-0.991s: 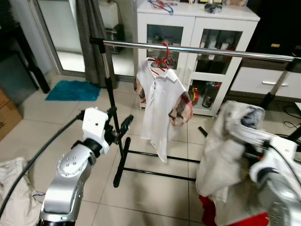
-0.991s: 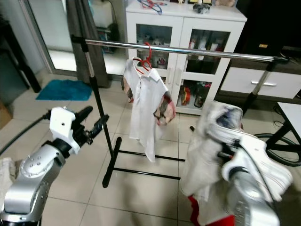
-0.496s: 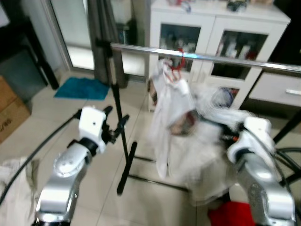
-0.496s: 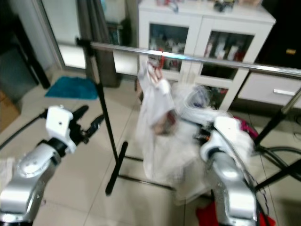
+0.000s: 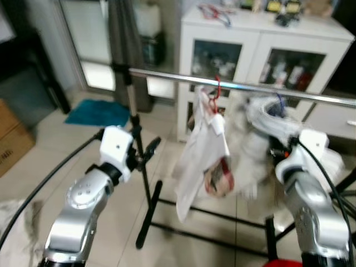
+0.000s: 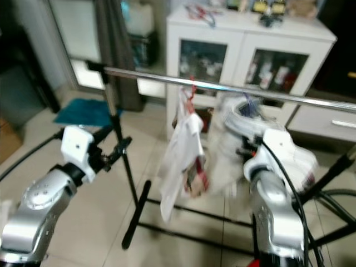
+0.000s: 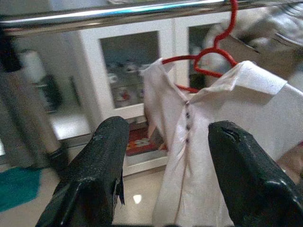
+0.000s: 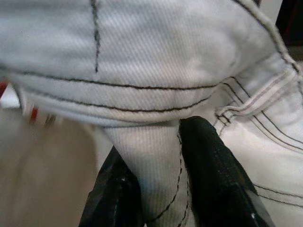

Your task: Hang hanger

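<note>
A chrome rail (image 5: 256,88) crosses the scene on a black rack. A red hanger (image 5: 216,89) hooks over it and carries a white shirt (image 5: 203,150). To the right of that shirt, my right arm holds a bunched white garment (image 5: 267,117) with dark stitching up just under the rail. In the right wrist view my right gripper (image 8: 158,189) is shut on a fold of this garment (image 8: 142,56). My left gripper (image 5: 146,149) is open by the rack's post. Its fingers (image 7: 92,179) point at the red hanger (image 7: 213,52) and the shirt (image 7: 213,142).
The rack's black post (image 5: 136,128) and floor foot (image 5: 147,217) stand right beside my left arm. A white glass-door cabinet (image 5: 245,50) is behind the rail. A teal mat (image 5: 97,111), a cardboard box (image 5: 11,139) and pale cloth (image 5: 16,222) lie left.
My right arm has raised the white garment from low on the right to just under the rail. The hung shirt has swung. The camera has shifted; the left arm has hardly moved.
</note>
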{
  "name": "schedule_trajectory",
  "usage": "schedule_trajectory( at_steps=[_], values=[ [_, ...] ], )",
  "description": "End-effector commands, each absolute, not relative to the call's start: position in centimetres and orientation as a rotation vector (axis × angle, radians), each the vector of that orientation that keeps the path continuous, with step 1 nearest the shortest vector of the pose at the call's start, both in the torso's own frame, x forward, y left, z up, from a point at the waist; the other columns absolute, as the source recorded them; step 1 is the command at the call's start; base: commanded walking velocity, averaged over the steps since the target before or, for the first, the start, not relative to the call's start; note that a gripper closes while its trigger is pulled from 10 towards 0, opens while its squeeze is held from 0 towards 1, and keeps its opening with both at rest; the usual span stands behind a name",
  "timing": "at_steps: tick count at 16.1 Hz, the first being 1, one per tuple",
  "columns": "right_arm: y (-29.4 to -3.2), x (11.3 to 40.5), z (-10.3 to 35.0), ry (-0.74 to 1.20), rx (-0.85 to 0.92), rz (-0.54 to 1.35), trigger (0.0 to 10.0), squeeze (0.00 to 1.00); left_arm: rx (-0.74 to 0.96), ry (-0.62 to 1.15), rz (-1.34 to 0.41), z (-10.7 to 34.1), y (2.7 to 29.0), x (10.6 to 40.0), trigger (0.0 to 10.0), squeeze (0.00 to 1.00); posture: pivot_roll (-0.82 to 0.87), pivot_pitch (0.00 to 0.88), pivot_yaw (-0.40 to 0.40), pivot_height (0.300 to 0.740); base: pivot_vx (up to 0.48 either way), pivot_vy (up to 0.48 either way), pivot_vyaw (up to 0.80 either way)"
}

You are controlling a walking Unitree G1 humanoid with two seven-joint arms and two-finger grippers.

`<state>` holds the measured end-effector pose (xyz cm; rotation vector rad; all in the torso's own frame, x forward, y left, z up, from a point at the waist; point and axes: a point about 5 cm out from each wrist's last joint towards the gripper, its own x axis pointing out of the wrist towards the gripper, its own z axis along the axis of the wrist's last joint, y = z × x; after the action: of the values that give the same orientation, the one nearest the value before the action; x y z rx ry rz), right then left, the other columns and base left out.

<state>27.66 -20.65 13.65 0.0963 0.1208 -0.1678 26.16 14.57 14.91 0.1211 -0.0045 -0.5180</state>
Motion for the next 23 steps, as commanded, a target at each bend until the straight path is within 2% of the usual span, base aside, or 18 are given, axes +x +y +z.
schedule_trajectory(
  at_steps=[1,4,5,9,12,18,23],
  values=[
    [-22.1,27.7,15.3,0.032,0.086,-0.226,10.0,0.0,0.114,-0.021,-0.587,15.3,13.4,25.9,10.0,0.0,0.06,0.0,-0.024,0.74,0.0,0.0,0.0],
    [-22.2,28.6,15.8,0.023,0.065,-0.241,10.0,0.0,0.088,-0.056,-0.686,16.3,12.3,25.4,10.0,0.0,0.07,0.0,-0.033,0.74,0.0,0.0,0.0],
    [-22.0,29.2,15.8,0.038,0.046,-0.237,10.0,0.0,0.073,-0.042,-0.762,16.4,11.8,24.9,10.0,0.0,0.07,0.003,-0.033,0.74,0.0,0.0,0.0],
    [-22.2,31.0,15.8,0.081,0.029,-0.254,10.0,0.0,0.069,-0.017,-0.882,16.7,11.1,24.2,10.0,0.0,0.07,0.012,-0.031,0.74,0.0,0.0,0.0],
    [-22.8,33.5,16.1,0.102,0.061,-0.277,10.0,0.0,0.053,0.005,-1.005,17.1,10.5,23.5,10.0,0.0,0.08,0.028,-0.022,0.74,0.0,0.0,0.0],
    [-23.0,36.4,15.7,0.186,0.095,-0.286,10.0,0.0,0.054,0.021,-1.029,17.3,10.4,23.4,10.0,0.0,0.08,0.048,-0.016,0.74,0.0,0.0,0.0],
    [-22.6,35.9,13.5,0.288,0.083,-0.237,10.0,0.0,0.054,0.045,-1.024,17.1,10.4,23.2,10.0,0.0,0.08,0.062,-0.026,0.74,0.0,0.0,0.0]
  ],
)
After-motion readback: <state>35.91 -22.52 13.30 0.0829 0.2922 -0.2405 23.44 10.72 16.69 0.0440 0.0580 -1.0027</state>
